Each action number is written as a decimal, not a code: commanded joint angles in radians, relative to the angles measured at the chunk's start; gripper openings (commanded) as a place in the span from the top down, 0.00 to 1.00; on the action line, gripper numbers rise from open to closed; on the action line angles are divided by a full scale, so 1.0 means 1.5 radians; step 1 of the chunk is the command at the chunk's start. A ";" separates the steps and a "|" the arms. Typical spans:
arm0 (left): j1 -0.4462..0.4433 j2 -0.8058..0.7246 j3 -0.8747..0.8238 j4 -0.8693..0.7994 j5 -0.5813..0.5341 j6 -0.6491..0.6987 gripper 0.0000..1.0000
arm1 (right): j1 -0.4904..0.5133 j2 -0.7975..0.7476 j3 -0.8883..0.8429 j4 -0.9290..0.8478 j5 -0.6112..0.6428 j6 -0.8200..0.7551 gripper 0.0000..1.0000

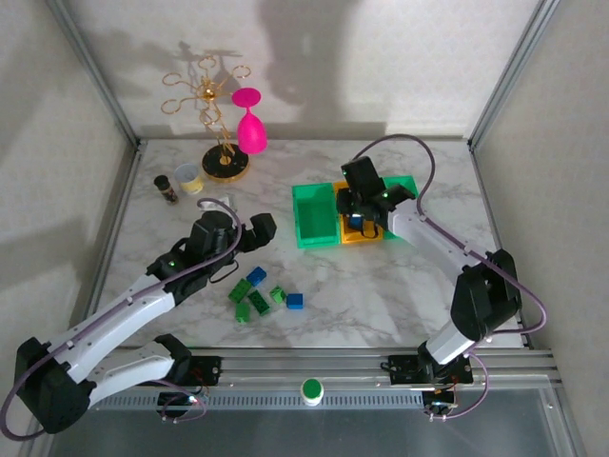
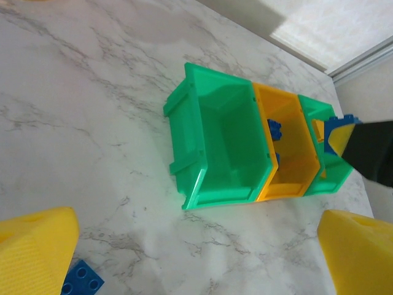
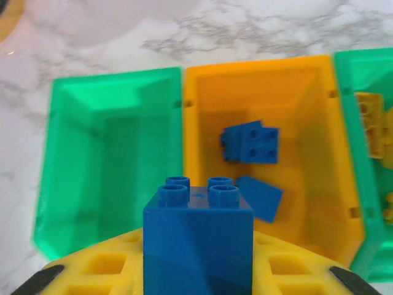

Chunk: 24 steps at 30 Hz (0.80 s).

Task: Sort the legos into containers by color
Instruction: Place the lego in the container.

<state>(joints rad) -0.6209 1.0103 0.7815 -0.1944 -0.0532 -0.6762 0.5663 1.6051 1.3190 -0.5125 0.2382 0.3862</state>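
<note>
My right gripper (image 1: 358, 213) hangs over the orange middle bin (image 1: 353, 236), shut on a blue lego (image 3: 198, 236) that stands studs-up between its yellow fingers (image 3: 104, 270). Three blue legos (image 3: 250, 142) lie inside that orange bin (image 3: 307, 184). The green bin to its left (image 3: 92, 160) has nothing in it. The green bin to its right (image 3: 351, 153) holds yellow legos (image 3: 371, 120). My left gripper (image 1: 249, 231) is open above bare table, a little left of the bins. Loose green legos (image 1: 259, 302) and blue legos (image 1: 295, 301) lie just in front of it, and one blue lego (image 2: 81, 279) sits by its left finger (image 2: 37, 252).
A gold stand with a pink glass (image 1: 249, 119) is at the back left, beside a clear cup (image 1: 187, 177) and a dark jar (image 1: 166, 188). Enclosure walls close in the table's left, right and back sides. A metal rail (image 1: 362, 367) runs along the near edge.
</note>
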 commanded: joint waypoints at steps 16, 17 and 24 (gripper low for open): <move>-0.008 0.068 0.027 0.038 0.011 0.026 0.01 | -0.097 0.210 0.108 0.056 -0.010 -0.008 0.70; -0.008 0.069 0.028 0.037 0.009 0.026 0.00 | -0.099 0.220 0.115 0.054 -0.011 -0.010 0.69; -0.008 0.070 0.029 0.037 0.003 0.027 0.01 | -0.101 0.242 0.135 0.053 -0.041 -0.019 0.60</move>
<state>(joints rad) -0.6270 1.1118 0.7979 -0.1524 -0.0372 -0.6544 0.4141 1.9572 1.4944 -0.4370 0.2077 0.3740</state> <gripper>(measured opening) 0.996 0.391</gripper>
